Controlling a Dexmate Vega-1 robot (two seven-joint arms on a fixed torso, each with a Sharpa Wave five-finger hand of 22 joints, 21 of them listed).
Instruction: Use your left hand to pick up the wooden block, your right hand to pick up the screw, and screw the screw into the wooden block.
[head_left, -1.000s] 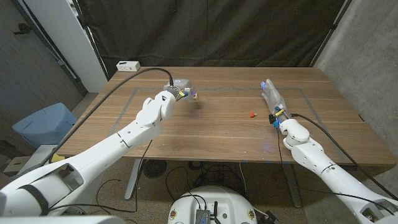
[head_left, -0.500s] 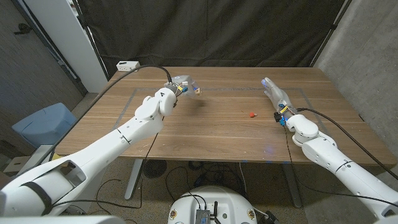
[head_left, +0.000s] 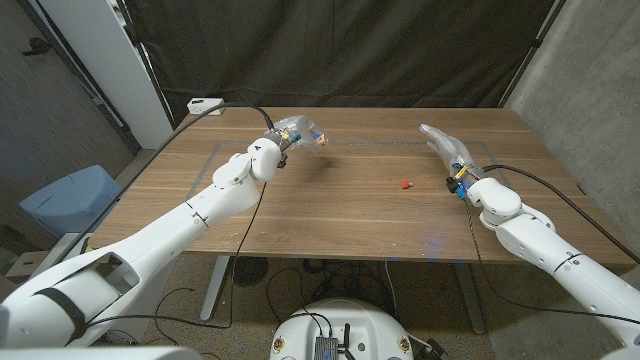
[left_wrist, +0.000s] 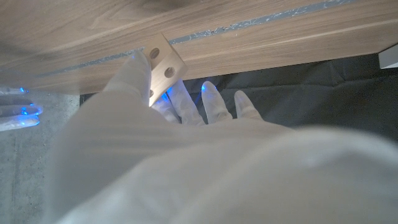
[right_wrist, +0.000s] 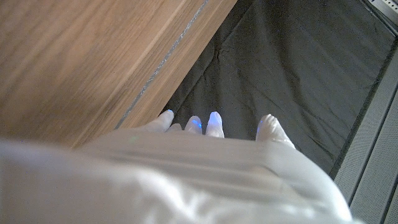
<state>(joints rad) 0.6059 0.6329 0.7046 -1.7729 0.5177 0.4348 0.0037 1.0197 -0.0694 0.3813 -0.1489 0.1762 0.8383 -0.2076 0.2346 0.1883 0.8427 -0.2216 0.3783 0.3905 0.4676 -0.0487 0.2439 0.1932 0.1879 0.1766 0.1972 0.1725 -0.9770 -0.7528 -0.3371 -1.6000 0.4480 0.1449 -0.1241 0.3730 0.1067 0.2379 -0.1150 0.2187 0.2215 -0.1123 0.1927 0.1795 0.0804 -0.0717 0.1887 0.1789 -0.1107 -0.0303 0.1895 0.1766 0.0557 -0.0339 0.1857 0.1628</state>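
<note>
Your right hand hovers at three o'clock over the table, fingers spread, holding nothing. The red screw lies on the wood just beside it, toward centre. Farther off at eleven o'clock, your left hand pinches the wooden block, raised clear of the surface.

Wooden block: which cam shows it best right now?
Left wrist view: the wooden block is close, two holes visible, held at the left hand's fingertips. In the head view it is a small pale speck beyond that hand. The right wrist view gives table and curtain.
</note>
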